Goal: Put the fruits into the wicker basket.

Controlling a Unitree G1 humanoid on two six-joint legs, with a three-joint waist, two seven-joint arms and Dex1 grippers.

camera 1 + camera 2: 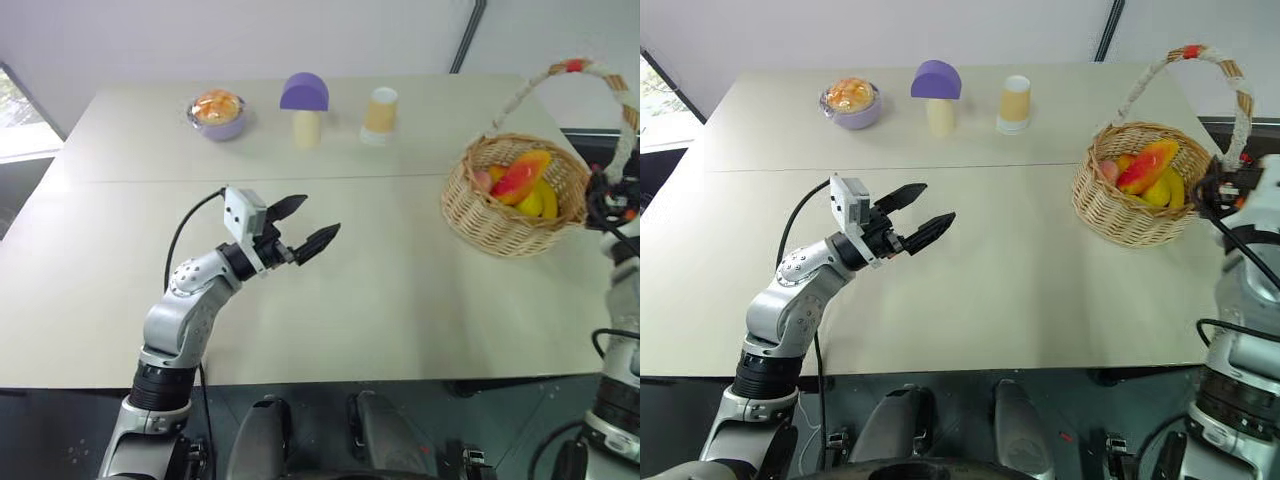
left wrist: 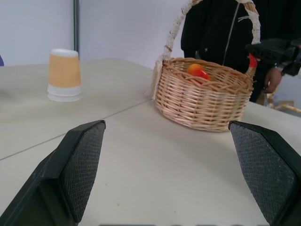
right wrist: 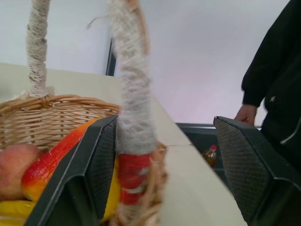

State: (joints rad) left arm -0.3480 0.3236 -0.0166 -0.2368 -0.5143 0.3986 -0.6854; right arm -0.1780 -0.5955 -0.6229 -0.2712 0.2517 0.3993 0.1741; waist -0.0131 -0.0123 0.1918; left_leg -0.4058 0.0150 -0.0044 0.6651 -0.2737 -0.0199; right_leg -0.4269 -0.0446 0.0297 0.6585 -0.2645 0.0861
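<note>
The pale table (image 1: 400,280) is shown from above, with the wicker basket (image 1: 500,225) set near its right edge and standing upright, its open mouth seen from above; its tall arched handle (image 1: 560,72), wrapped in white with red bands, rises over the rim; inside the basket are seen the mango-like fruit (image 1: 520,178), lying with its long axis slanted across the bowl, a pink peach-like fruit (image 1: 482,180) against the wall on the robot's left, and yellow pieces (image 1: 540,203) beneath, which cannot be told apart further; the fruits are therefore judged to be already in the basket; the right gripper (image 3: 164,165) is held at the basket's right side, its jaws released and standing apart near the foot of the handle, both fingers outside the basket and above the height of its rim, nothing being clasped; the left gripper (image 1: 305,228) is held over the bare middle of the table, well apart from the basket, its jaws spread wide and empty, pointing towards the basket, which lies ahead of it and to its right; the right arm is thus much the nearer; along the far edge stand a purple bowl (image 1: 218,122), a toy mushroom (image 1: 305,105) and an upturned orange cup (image 1: 380,115); any withdrawal of the right gripper is judged to turn on clearing the handle without catching it.
</note>
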